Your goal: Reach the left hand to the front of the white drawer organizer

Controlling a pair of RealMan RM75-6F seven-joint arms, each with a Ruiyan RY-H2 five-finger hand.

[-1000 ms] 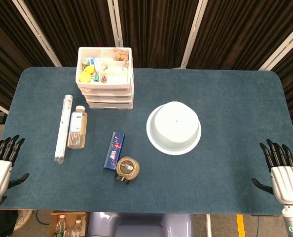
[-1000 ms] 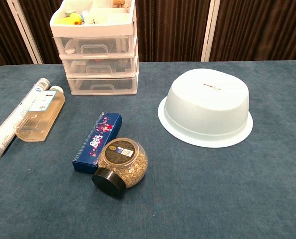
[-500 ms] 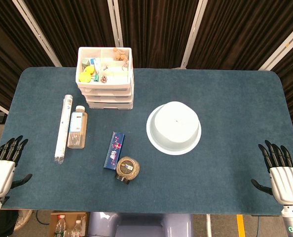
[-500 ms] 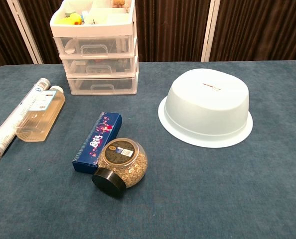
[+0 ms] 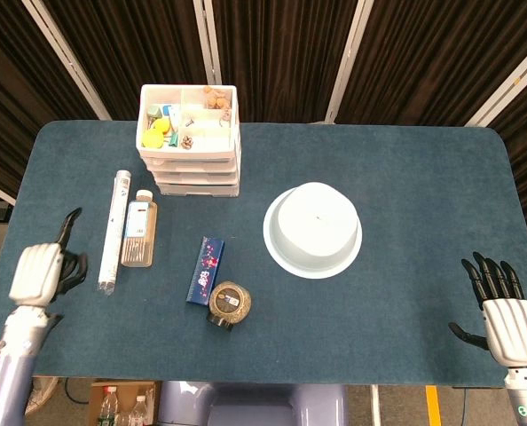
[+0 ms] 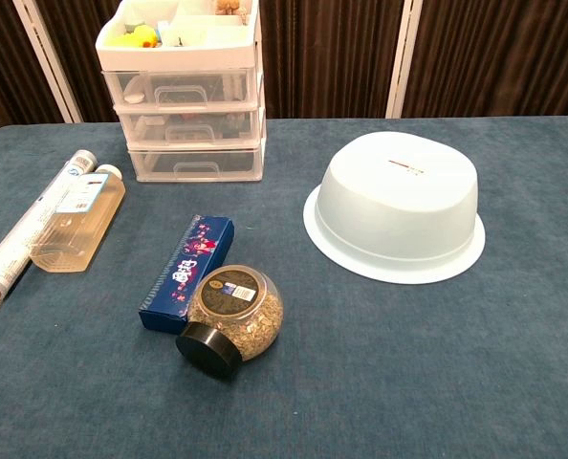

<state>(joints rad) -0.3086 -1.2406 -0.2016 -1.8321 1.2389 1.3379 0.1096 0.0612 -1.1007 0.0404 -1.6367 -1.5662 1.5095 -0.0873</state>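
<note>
The white drawer organizer (image 5: 190, 142) stands at the far left-centre of the blue table, with three clear drawers (image 6: 184, 124) facing me and small items in its top tray. My left hand (image 5: 40, 272) hovers over the near left part of the table, well short of the organizer and to its left. It holds nothing; one finger points forward and the others bend downward. My right hand (image 5: 507, 323) hovers at the near right edge, fingers spread and empty. Neither hand shows in the chest view.
Between my left hand and the organizer lie a rolled tube (image 5: 113, 231) and a bottle of amber liquid (image 5: 139, 228). A blue box (image 5: 205, 269) and a seed jar (image 5: 229, 303) lie near the centre. An upturned white bowl (image 5: 312, 229) sits right of centre.
My left hand has risen from the near left edge, moved forward and inward over the table, and turned, its fingers partly bending. The right hand has barely shifted.
</note>
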